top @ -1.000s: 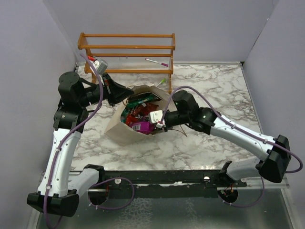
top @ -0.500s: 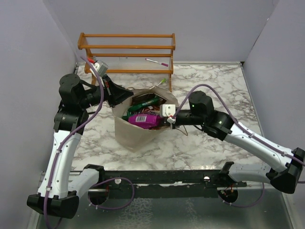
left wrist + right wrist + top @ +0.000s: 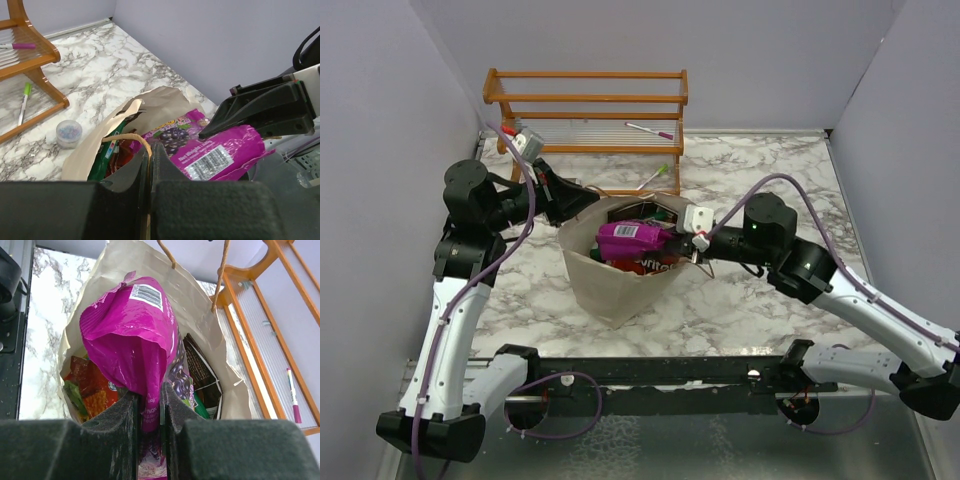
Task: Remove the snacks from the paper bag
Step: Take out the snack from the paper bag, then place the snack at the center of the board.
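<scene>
Above bag point(image 3: 605, 288), right jaws tight on purple packet point(image 3: 630, 240).

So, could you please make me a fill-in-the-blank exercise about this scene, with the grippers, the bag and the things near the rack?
1. The right gripper is shut on the ___ packet.
2. The left gripper pinches the handle of the paper bag, while the small clear cup stands on the ___ near the wooden rack.
3. The wooden rack holds a pink marker and, on a lower shelf, a second one coloured ___.
Missing words: purple; table; green.
</scene>
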Available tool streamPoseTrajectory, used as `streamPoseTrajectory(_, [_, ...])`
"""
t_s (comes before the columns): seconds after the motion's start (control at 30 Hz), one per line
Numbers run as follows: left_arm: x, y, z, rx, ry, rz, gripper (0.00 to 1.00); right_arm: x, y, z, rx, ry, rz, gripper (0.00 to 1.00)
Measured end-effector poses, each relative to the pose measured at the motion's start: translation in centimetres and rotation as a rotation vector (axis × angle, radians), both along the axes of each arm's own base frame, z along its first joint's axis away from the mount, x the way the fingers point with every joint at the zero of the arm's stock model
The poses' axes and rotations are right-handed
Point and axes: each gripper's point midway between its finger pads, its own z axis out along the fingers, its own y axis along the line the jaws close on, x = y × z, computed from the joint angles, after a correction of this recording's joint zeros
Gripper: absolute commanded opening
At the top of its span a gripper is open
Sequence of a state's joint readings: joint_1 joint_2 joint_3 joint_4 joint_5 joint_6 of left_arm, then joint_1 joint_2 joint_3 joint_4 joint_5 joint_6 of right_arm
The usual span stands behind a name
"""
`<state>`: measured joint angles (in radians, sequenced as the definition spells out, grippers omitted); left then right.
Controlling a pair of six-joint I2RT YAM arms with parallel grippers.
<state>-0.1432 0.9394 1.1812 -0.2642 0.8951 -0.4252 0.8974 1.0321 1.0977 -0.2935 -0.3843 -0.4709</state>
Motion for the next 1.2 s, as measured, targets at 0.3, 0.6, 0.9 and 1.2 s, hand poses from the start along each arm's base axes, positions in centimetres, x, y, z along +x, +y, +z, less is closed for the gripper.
streamPoseTrajectory(0.3, [0.3,-0.2,0.2,-0.022,0.024,-0.005,0.0,1.9,1.8,-1.6,-0.023,0.069,-0.042,0.01])
streamPoseTrajectory(0.6, [0.3,-0.3,0.6,-0.026,0.025,-0.009,0.0,4.3,2.7,2.0,0.046,0.034,-0.124,0.01])
streamPoseTrajectory(0.9, [1.0,0.0,0.8,-0.014,0.037,0.022,0.0,5.0,2.3,5.2,0.111,-0.007,-0.172,0.01])
streamPoseTrajectory(1.2, [2.2,0.5,0.7,0.0,0.052,0.082,0.0,5.2,1.4,8.7,0.166,-0.049,-0.21,0.01])
